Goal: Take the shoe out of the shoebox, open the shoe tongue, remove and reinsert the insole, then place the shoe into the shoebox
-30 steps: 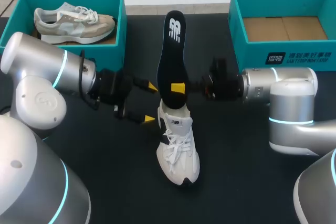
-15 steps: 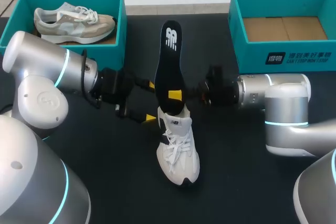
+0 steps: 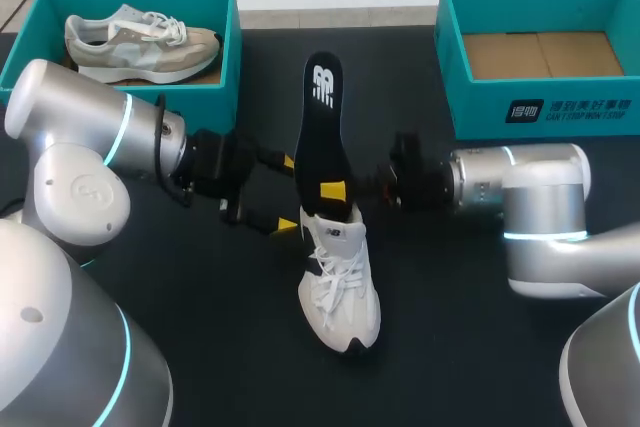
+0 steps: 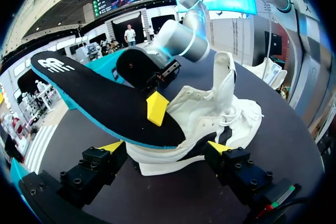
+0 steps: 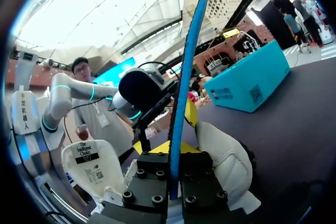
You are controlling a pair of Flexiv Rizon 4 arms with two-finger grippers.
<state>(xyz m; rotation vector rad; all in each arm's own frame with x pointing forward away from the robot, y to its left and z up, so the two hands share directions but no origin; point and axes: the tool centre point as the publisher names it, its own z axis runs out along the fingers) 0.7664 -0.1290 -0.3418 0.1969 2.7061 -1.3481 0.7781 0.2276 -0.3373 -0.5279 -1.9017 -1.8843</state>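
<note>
Right fingers [image 3: 335,190] clamped on our insole [image 3: 318,127], lower edge in the shoe [image 3: 340,287]; left fingers [image 3: 289,195] apart beside it; shoebox [image 3: 545,112] well apart.

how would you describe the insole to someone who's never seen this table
In the middle of the black table lies a white sneaker, toe towards the robot. The insole is the long flat piece rising from its heel end, pinched by the right gripper; unlike the white shoe, it is black with a white logo near its far tip.
</note>
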